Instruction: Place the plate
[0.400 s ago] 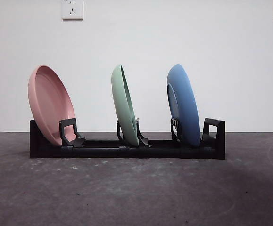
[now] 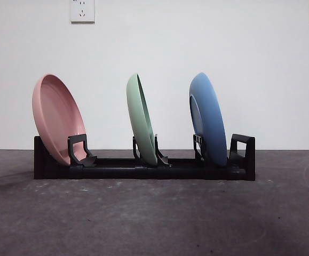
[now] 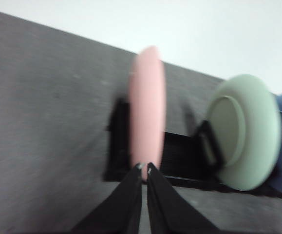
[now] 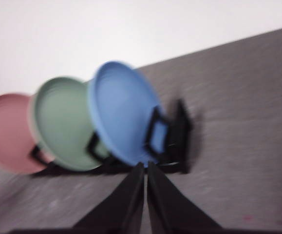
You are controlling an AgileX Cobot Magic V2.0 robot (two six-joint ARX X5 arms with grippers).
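Observation:
A black plate rack (image 2: 143,169) stands on the dark table and holds three plates on edge: a pink plate (image 2: 57,118) at the left, a green plate (image 2: 140,118) in the middle, a blue plate (image 2: 207,118) at the right. No arm shows in the front view. My left gripper (image 3: 144,168) is shut and empty, away from the rack, facing the pink plate (image 3: 147,109) edge-on. My right gripper (image 4: 145,165) is shut and empty, away from the rack, facing the blue plate (image 4: 123,111). Both wrist views are blurred.
A white wall with two sockets (image 2: 82,10) stands behind the rack. The dark grey table top (image 2: 154,218) stretches in front of the rack.
The plates and rack stand as before. The shading on the table in front has shifted slightly.

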